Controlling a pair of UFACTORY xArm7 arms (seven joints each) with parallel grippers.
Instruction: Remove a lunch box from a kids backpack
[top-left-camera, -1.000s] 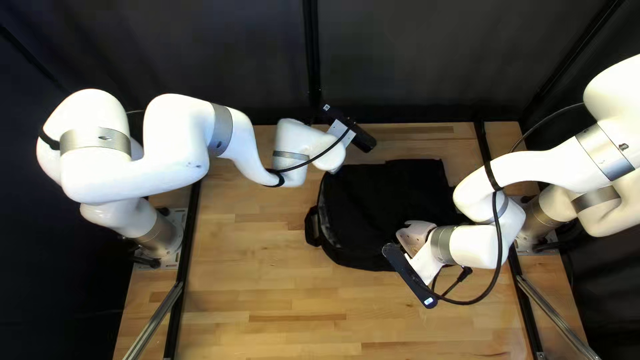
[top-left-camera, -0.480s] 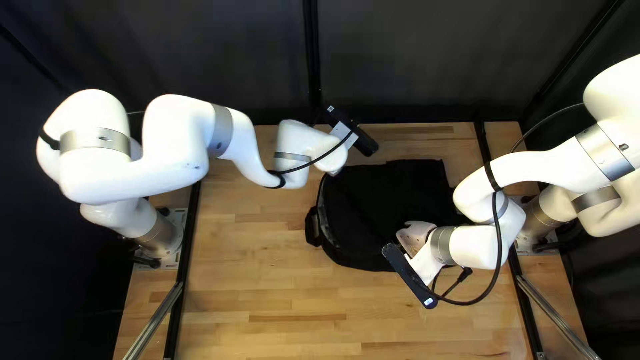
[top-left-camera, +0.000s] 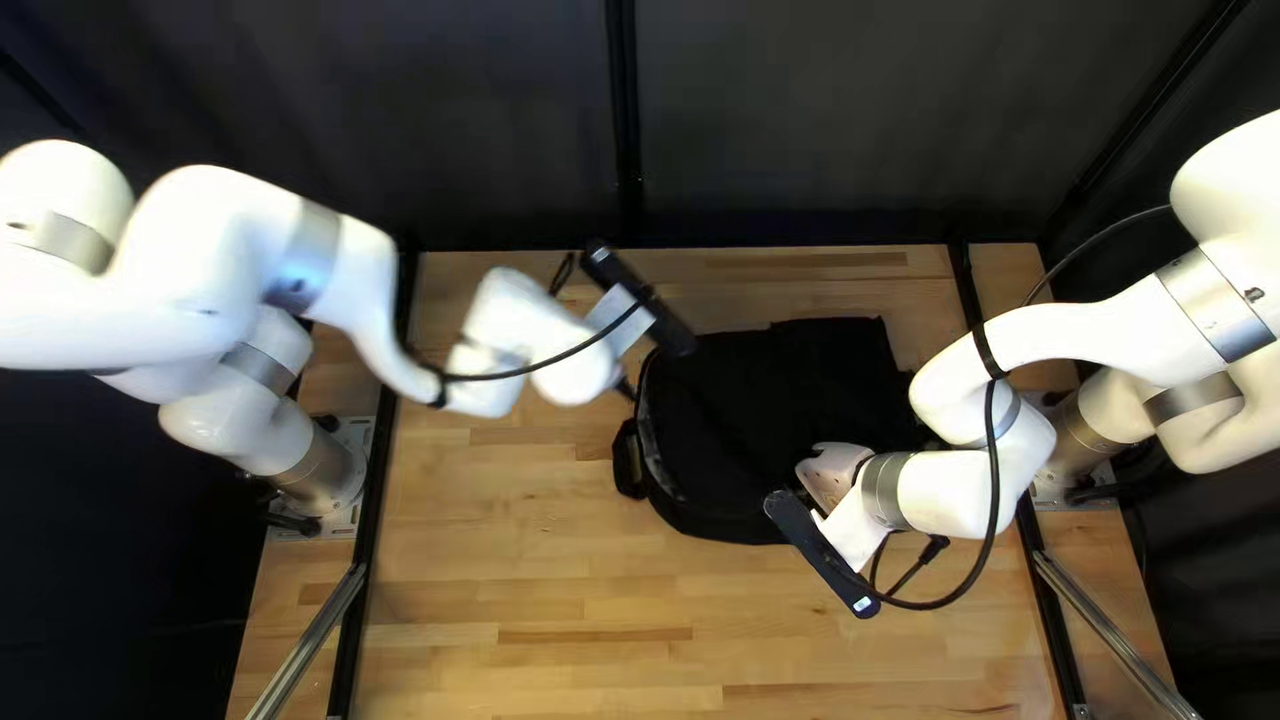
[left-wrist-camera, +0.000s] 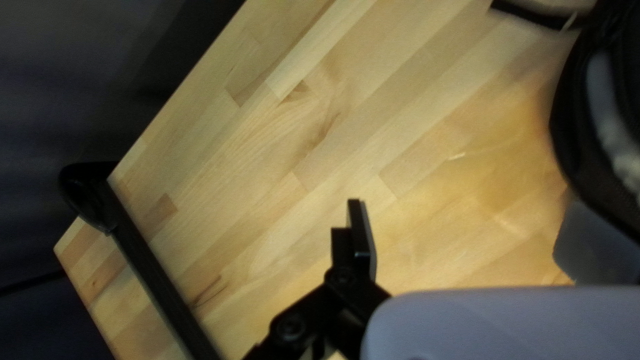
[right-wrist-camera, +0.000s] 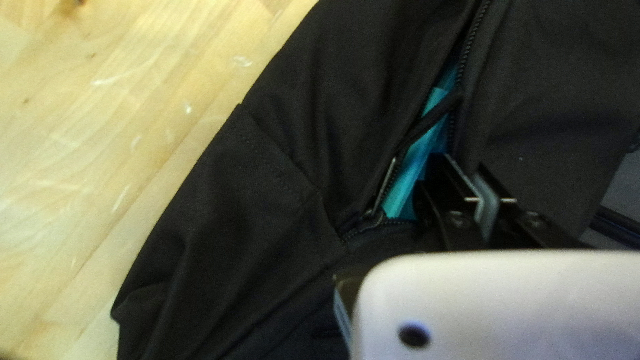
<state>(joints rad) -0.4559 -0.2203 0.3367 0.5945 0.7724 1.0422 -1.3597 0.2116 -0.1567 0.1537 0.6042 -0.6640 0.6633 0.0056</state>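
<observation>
Your left gripper (top-left-camera: 624, 388) stands wide open, one finger visible; right gripper (top-left-camera: 832, 472) pinches backpack (top-left-camera: 787, 387) fabric beside unzipped opening. Teal lunch box (right-wrist-camera: 408, 175) shows inside.

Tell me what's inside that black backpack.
Through the backpack's open zipper, a strip of something teal shows, possibly the lunch box. Black fabric covers its full shape and anything else inside; my right gripper blocks part of the opening.
</observation>
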